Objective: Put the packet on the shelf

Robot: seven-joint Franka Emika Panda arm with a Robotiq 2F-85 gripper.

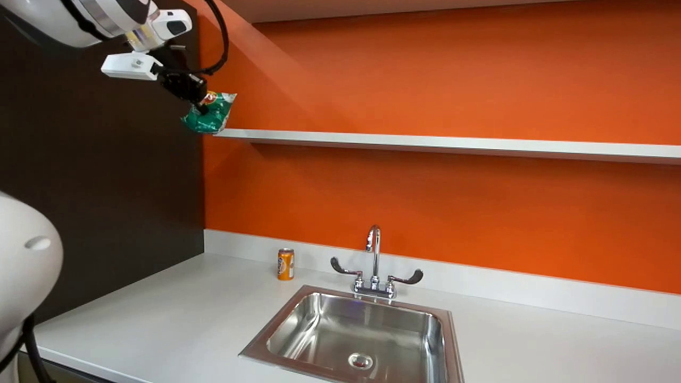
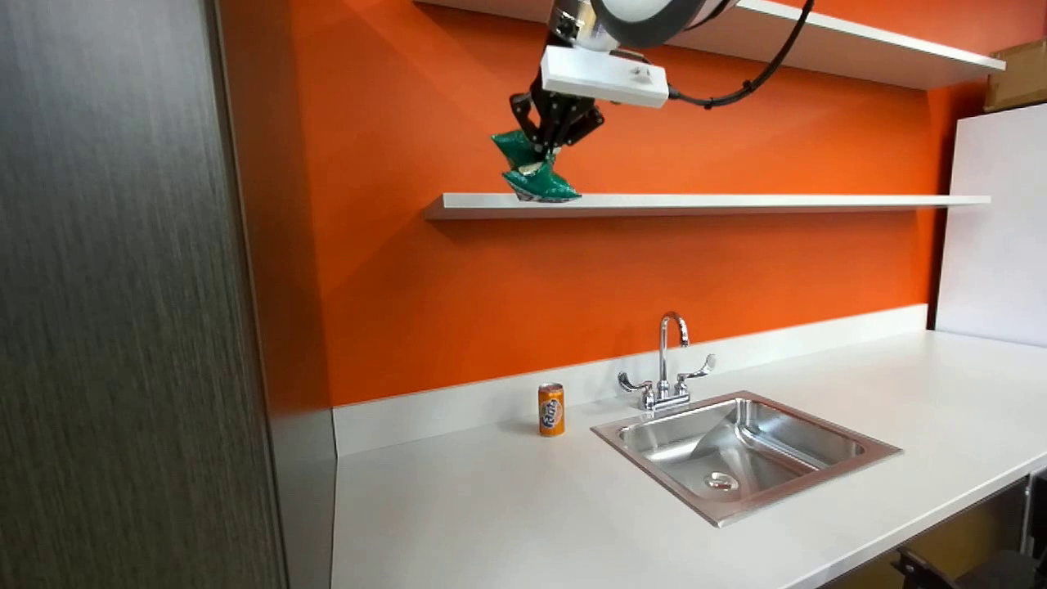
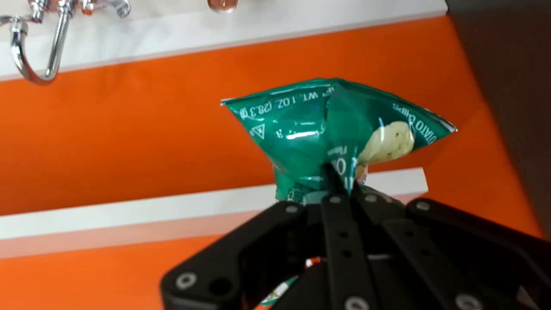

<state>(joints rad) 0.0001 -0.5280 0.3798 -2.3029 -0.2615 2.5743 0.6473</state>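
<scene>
The packet (image 1: 219, 113) is a crinkled green chip bag, pinched in the middle and bulging on both sides. My gripper (image 1: 201, 108) points down and is shut on it. In an exterior view the packet (image 2: 544, 183) hangs below the fingertips (image 2: 545, 149), its lower edge overlapping the front edge of the shelf (image 2: 736, 200) near one end. The long white shelf (image 1: 425, 142) spans the orange wall. In the wrist view the packet (image 3: 297, 133) covers part of the shelf (image 3: 129, 215) near its end, with the fingertips (image 3: 342, 178) pinching it. I cannot tell whether packet and shelf touch.
A dark panel (image 1: 106, 175) stands beside the shelf's end. A higher white shelf (image 2: 867, 49) is above. Below are the pale countertop (image 1: 143, 308), an orange can (image 1: 285, 264), a faucet (image 1: 375, 260) and a steel sink (image 1: 457, 361).
</scene>
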